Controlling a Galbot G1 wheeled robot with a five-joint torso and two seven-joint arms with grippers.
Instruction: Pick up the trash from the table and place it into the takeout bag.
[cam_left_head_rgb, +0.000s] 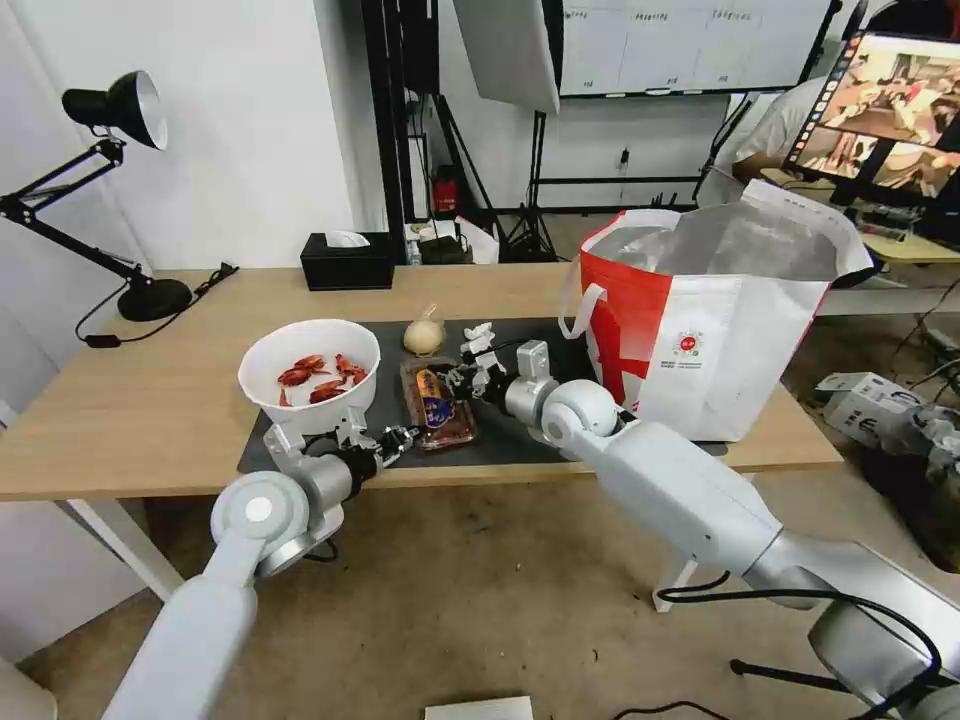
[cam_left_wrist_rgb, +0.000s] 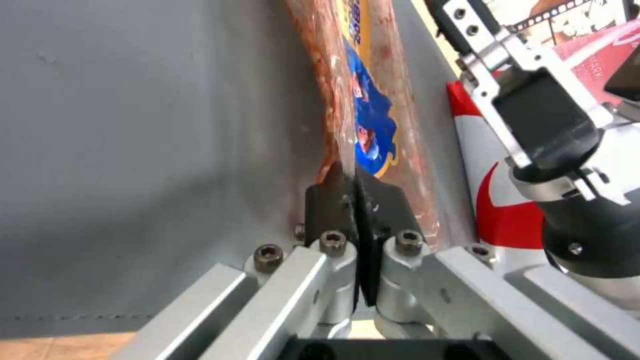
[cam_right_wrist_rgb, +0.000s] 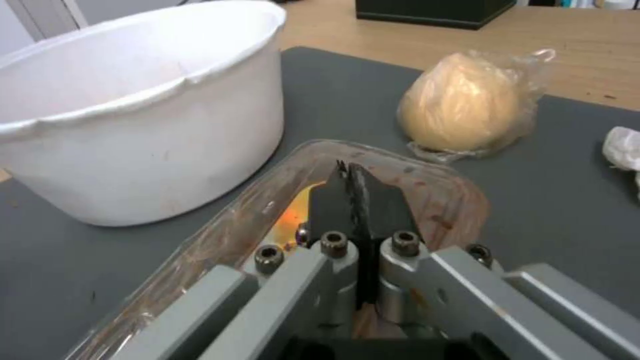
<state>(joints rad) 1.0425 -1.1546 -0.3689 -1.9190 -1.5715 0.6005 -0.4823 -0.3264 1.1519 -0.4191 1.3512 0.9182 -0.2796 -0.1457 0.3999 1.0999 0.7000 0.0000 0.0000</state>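
On the dark mat of the table (cam_left_head_rgb: 150, 420), only the left gripper is pinching the clear tray (cam_left_head_rgb: 437, 405): the left gripper (cam_left_head_rgb: 398, 437) is clamping its near edge and the right gripper (cam_left_head_rgb: 462, 378) is shut over the tray. Four pieces of trash are lying there: one tray, one white bowl (cam_left_head_rgb: 311, 372) of shells, one beige lump (cam_left_head_rgb: 423, 336), one tissue (cam_left_head_rgb: 479, 336). One takeout bag (cam_left_head_rgb: 710, 310) is standing open just beside them.

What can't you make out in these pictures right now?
- Head view: inside of the takeout bag, hidden by its foil walls.
- Right wrist view: crumpled tissue, cut off by the frame edge.
- Left wrist view: how firmly the shut left pincer pinches the clear plastic tray.
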